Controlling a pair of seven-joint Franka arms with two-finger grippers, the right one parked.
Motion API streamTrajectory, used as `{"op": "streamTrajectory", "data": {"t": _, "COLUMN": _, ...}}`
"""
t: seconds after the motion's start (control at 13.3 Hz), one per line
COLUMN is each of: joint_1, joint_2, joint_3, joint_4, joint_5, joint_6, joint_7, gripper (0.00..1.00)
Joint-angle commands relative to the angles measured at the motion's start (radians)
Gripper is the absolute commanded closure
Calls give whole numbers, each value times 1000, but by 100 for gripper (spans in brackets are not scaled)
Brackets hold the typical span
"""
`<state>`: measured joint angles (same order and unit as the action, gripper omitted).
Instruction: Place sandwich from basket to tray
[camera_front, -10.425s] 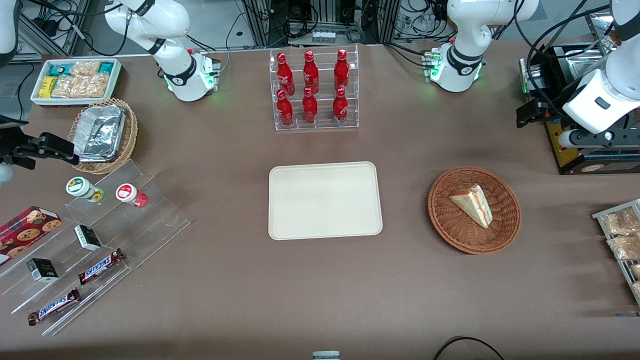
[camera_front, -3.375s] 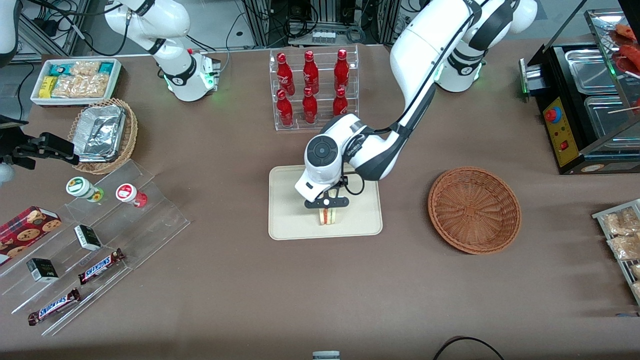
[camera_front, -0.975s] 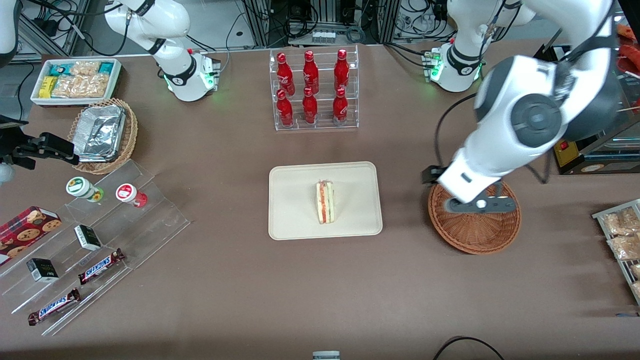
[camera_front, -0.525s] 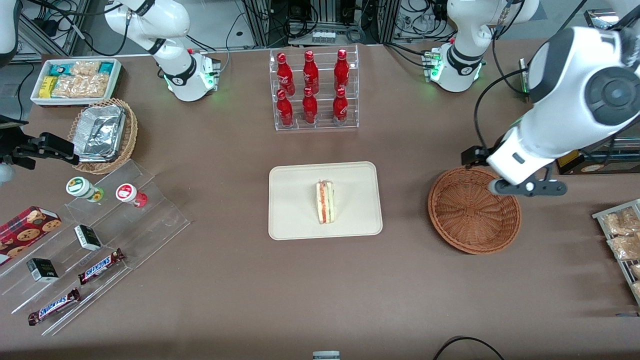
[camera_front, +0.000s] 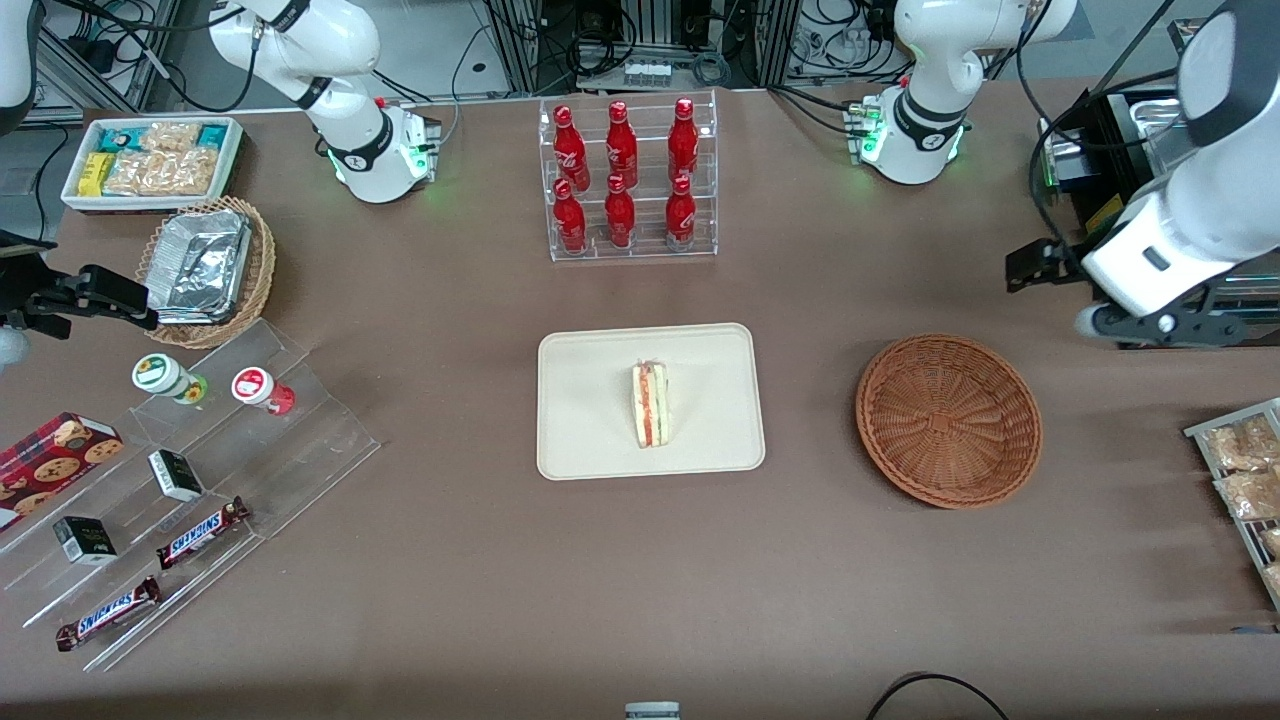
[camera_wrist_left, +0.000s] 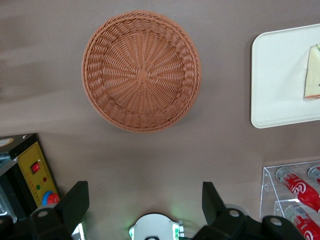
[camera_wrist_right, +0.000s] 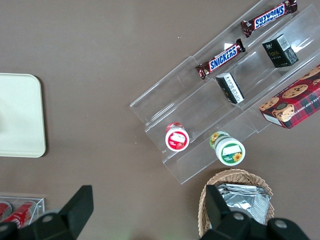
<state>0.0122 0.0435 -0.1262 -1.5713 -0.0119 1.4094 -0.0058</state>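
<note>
One sandwich (camera_front: 650, 404) stands on its edge mid-tray (camera_front: 590, 440), delivered, basket (camera_front: 948, 420) bare; the gripper (camera_wrist_left: 142, 207), jaws apart and holding nothing (a released stance), hangs high toward the working arm's end

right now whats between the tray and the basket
Only bare brown tabletop between the tray and the basket, seen from the front. The open claw is high, away.

A robot lab set up as a mock snack shop.
Cable racks (camera_front: 640, 40) edge the brown table (camera_front: 640, 560), which holds a bottle rack (camera_front: 628, 180), clear candy shelves (camera_front: 200, 480) and a snack bin (camera_front: 150, 160).
</note>
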Motion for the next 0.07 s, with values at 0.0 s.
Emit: {"op": "streamTrajectory", "data": {"t": 0.0, "joint_1": 5, "joint_2": -50, "joint_3": -1, "joint_4": -16, "joint_5": -17, "joint_6": -43, "joint_7": 17, "gripper": 0}}
